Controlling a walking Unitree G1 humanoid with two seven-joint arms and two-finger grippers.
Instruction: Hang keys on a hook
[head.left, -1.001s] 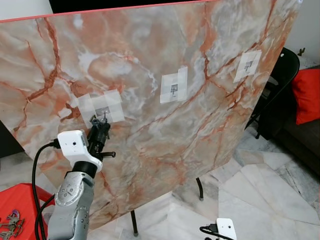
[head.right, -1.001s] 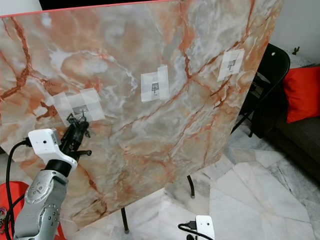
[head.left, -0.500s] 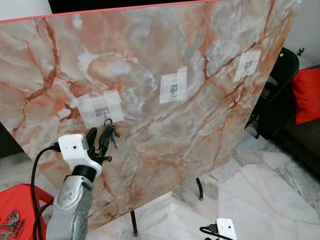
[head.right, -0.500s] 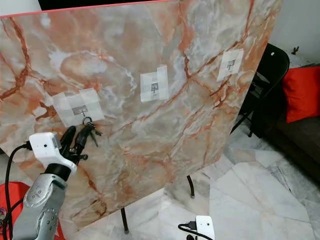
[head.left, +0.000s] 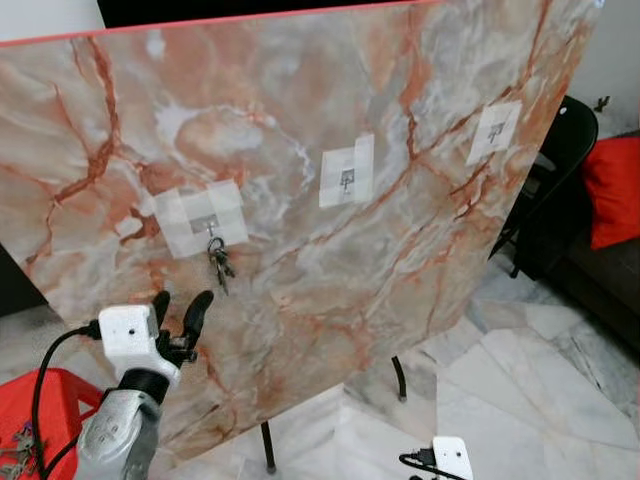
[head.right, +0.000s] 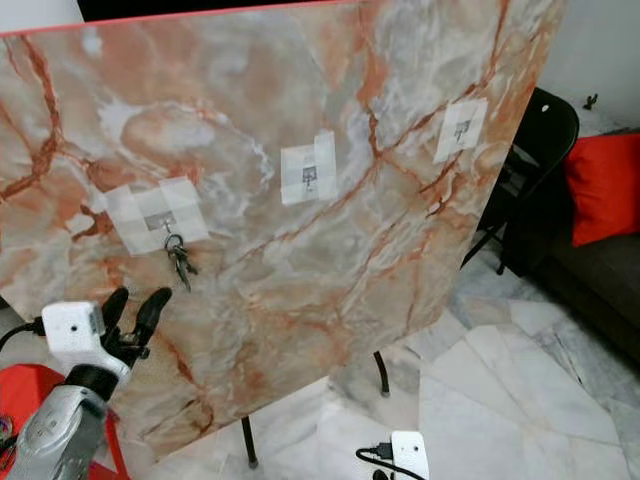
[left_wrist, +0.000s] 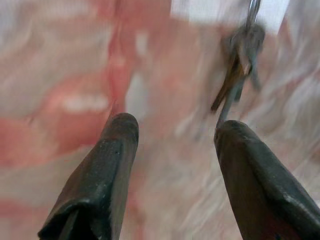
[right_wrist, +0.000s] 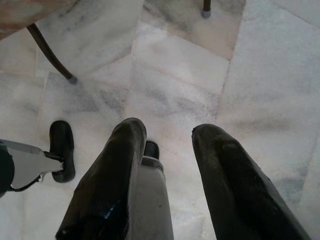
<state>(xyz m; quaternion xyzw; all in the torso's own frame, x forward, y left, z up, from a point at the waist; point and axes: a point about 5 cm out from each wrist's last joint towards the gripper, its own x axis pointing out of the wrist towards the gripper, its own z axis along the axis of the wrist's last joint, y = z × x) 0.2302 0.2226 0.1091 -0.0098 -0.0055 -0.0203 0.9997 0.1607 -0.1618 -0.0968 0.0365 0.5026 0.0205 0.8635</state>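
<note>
Marble-pattern board (head.left: 400, 250) stands tilted on thin black legs over a pale marble tile floor (head.left: 520, 390); black chair (head.left: 565, 140) and red cushion (head.left: 612, 190) sit beyond its right edge. Keys (head.left: 217, 265) hang from the leftmost taped hook (head.left: 209, 227), near the board's left edge. Left gripper (head.left: 180, 312) has dropped below the keys since 0.5 s ago, fingers spread, empty. Right gripper (right_wrist: 165, 145) hangs over the floor, fingers parted, empty.

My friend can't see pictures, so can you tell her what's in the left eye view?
A bunch of keys hangs from the leftmost of three taped hooks on a tilted pink marble board. Just below, the robot's left pincer is open and holds nothing. A red stool with more keys sits at the lower left.
</note>
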